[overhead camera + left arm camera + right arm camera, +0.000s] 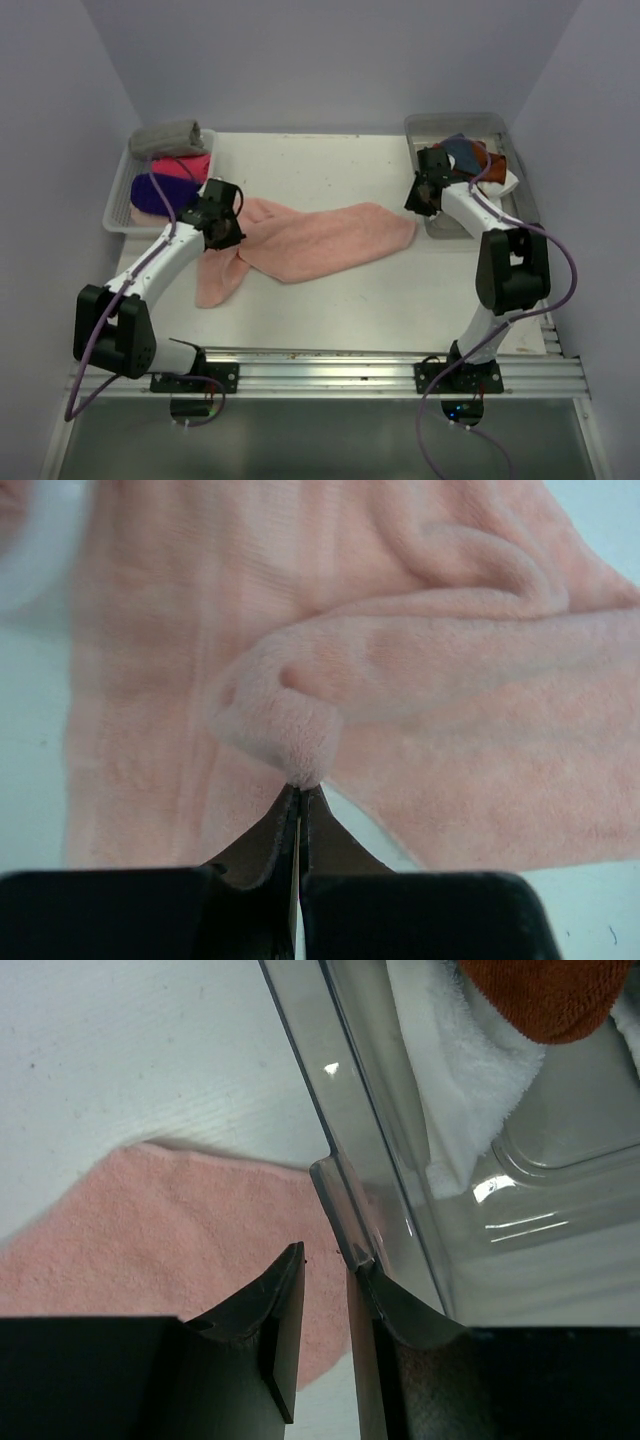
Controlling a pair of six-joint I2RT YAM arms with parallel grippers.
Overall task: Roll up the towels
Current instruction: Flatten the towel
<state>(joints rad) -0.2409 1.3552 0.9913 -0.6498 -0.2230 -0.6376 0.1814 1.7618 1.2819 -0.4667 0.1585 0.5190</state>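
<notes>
Left gripper (300,792): closed tight on a small bunched nub of the salmon towel (320,240), pinched at the fingertips.
Right gripper (325,1260): fingers a narrow gap apart; I see nothing held between them.
Salmon towel: flat on the bench (330,300), unrolled. It runs from under the left gripper across to just below the right gripper, with a loose tail trailing back toward the left arm's base.
Finished rolls: grey roll (168,137), hot pink roll (183,166) and purple roll (150,190) in the white tray (118,205), outboard of the left gripper.
Waiting towels: white towel (450,1070) and rust towel (550,995) in the clear bin (345,1140), outboard of the right gripper.
Risk, snag: the bin's corner rim sits right against the right gripper's outer finger; I cannot tell whether they touch. Closing or dropping here could catch the rim and drag the bin.
Risk, missed grasp: the towel's end lies inboard of the right gripper, so a straight descent may close on bare bench.
Risk, skewed roll: the left pinch takes a ridge, not a full edge; pulling could bunch the cloth.
Edges: bin rim at the right gripper; white tray near the left gripper.
Open room: bare bench between the two grippers, beyond the towel, and toward the bases.
</notes>
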